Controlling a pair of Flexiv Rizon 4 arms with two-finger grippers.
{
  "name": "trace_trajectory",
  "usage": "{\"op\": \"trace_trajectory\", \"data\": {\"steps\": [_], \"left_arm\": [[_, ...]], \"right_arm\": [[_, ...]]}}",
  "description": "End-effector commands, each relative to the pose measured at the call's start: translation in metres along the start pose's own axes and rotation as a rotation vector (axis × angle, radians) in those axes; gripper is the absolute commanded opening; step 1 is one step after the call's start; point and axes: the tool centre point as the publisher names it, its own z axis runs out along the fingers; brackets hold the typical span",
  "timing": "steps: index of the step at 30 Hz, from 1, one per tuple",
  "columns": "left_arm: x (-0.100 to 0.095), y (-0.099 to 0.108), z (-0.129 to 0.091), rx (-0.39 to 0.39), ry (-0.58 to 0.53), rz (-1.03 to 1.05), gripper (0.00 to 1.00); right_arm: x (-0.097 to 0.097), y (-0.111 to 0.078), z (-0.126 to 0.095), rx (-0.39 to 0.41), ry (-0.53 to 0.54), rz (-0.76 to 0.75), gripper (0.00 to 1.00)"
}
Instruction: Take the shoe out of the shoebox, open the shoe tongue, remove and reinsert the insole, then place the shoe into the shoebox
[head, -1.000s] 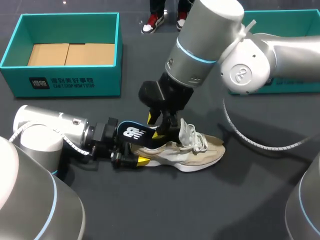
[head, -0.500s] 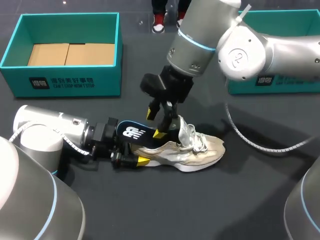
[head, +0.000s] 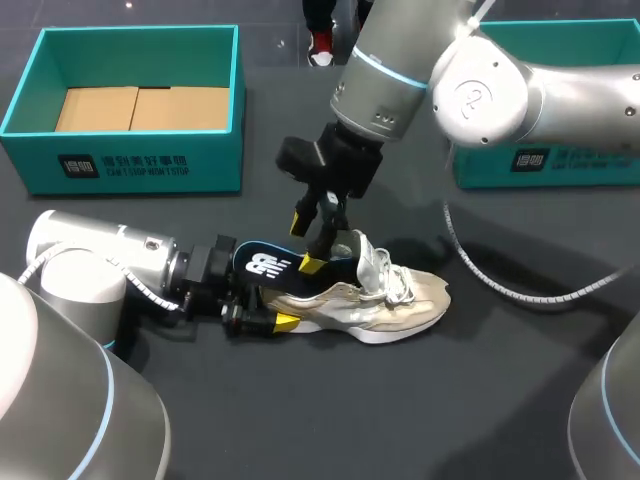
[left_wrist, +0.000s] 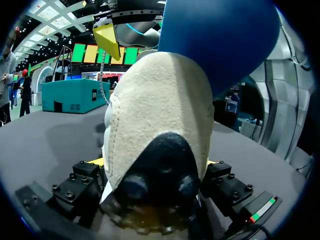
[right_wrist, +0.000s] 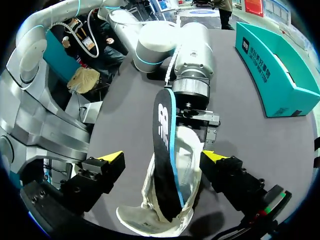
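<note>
Beige suede-mesh shoe (head: 400, 298), flat navy insole (head: 268, 264)

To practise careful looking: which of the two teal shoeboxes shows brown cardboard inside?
The left shoebox, cardboard on its floor; the right shoebox shows only teal walls.

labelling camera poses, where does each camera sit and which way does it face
Head view: above and behind the robot, looking down on the table; both arms show, left gripper at the heel of the shoe, right gripper above.
Left wrist view: on the left wrist, facing along the shoe from its heel; the left gripper clamps it.
Right wrist view: on the right wrist, looking down at the insole; the right gripper shows, open.
All three share the shoe and insole.
</note>
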Motion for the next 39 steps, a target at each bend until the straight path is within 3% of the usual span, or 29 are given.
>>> {"op": "trace_trajectory", "data": {"steps": [1,5,8,11,14,19,39], "left_arm": [[0.000,0.001,0.000,-0.001,0.000,-0.001,0.00],[0.000,0.001,0.000,-0.001,0.000,-0.001,0.00],[0.000,0.001,0.000,-0.001,0.000,-0.001,0.00],[0.000,0.001,0.000,-0.001,0.000,-0.001,0.00],[0.000,0.001,0.000,-0.001,0.000,-0.001,0.00],[0.000,0.001,0.000,-0.001,0.000,-0.001,0.00],[0.000,0.001,0.000,-0.001,0.000,-0.001,0.00]], "right_arm": [[-0.005,0.005,0.000,0.010,0.021,0.021,0.89],[-0.007,0.003,0.004,0.010,0.037,0.057,0.79],[-0.010,-0.001,0.008,-0.001,0.049,0.072,0.63],[-0.011,-0.004,0.011,-0.019,0.062,0.084,0.59],[-0.012,-0.008,0.014,-0.033,0.076,0.093,0.60],[-0.016,-0.013,0.018,-0.068,0.108,0.095,0.49],[-0.012,-0.011,0.039,-0.153,0.215,0.020,0.42]]}}
